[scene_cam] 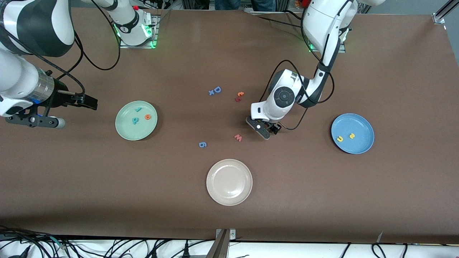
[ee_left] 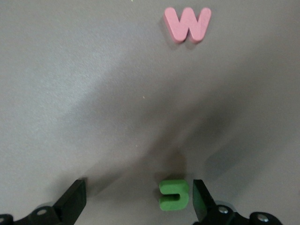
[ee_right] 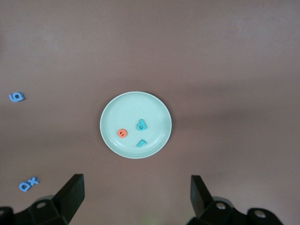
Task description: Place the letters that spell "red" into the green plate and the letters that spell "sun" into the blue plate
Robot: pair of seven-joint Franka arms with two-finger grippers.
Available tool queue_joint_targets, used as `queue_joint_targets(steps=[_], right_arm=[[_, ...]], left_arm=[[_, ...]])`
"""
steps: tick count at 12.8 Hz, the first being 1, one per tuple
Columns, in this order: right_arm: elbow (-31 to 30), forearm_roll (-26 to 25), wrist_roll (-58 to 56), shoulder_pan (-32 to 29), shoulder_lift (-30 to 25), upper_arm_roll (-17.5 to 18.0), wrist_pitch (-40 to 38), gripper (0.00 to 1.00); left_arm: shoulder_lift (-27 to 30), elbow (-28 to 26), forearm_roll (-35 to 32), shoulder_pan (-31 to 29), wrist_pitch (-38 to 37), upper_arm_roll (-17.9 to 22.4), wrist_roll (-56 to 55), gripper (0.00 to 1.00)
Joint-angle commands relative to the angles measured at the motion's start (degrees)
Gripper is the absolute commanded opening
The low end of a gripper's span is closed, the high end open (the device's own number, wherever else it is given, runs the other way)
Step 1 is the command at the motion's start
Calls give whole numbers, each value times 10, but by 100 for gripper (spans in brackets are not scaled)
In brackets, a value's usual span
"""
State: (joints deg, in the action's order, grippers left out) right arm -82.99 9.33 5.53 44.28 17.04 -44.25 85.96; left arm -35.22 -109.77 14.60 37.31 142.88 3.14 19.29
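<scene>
Left wrist view: left gripper (ee_left: 136, 201), jaws apart, low over the green letter (ee_left: 174, 195) hugging one finger; centre before closing. Right gripper (ee_right: 136, 197) moves, jaws apart

Wide brown bench (scene_cam: 322, 200) filling nearly the whole front view, matte, with soft overhead glare near the top. White floor strip along the lower edge, crossed by tangled black cables (scene_cam: 118, 247). Metal bracket (scene_cam: 224, 240) clamped mid-edge. Aluminium frame post (scene_cam: 443, 12) up in the corner. Green lights glowing up top.
</scene>
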Motion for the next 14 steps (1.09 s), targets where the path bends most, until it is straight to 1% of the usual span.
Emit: queue_joint_targets(steps=[1, 2, 3, 5, 6, 7, 8, 9, 10, 11, 12, 13, 14], right_arm=[[24, -1, -12, -3, 4, 1, -40, 100], [24, -4, -13, -9, 4, 13, -33, 100], [24, -7, -13, -28, 2, 36, -29, 100], [24, -8, -14, -106, -8, 117, 1, 100], [20, -12, -14, -145, -17, 162, 1, 100], [20, -33, -14, -182, -24, 201, 2, 100], [13, -38, -15, -228, -32, 240, 3, 100], [-1, -41, -15, -279, -52, 292, 8, 100], [-28, -42, -24, -325, -70, 336, 30, 100], [-71, -43, -43, -351, -101, 355, 44, 100], [-121, -47, -47, -363, -137, 367, 73, 100], [-178, -55, -49, -385, -175, 391, 110, 100], [-223, -62, -57, -417, -205, 424, 135, 100]], left_arm=[[37, -38, -11, 17, 0, 5, -14, 100], [34, -37, -11, 21, 2, 5, -18, 100], [32, -37, -11, 26, 4, 5, -21, 100], [31, -37, -11, 29, 5, 5, -22, 100], [28, -37, -12, 29, 5, 5, -22, 100], [25, -37, -13, 29, 7, 5, -22, 100], [23, -39, -14, 29, 14, 6, -21, 100], [22, -40, -14, 29, 14, 6, -21, 100], [21, -40, -14, 29, 14, 6, -21, 100], [19, -40, -14, 29, 14, 6, -21, 100], [19, -40, -14, 29, 15, 6, -21, 100], [19, -40, -14, 29, 15, 6, -21, 100], [19, -39, -14, 29, 15, 6, -21, 100]])
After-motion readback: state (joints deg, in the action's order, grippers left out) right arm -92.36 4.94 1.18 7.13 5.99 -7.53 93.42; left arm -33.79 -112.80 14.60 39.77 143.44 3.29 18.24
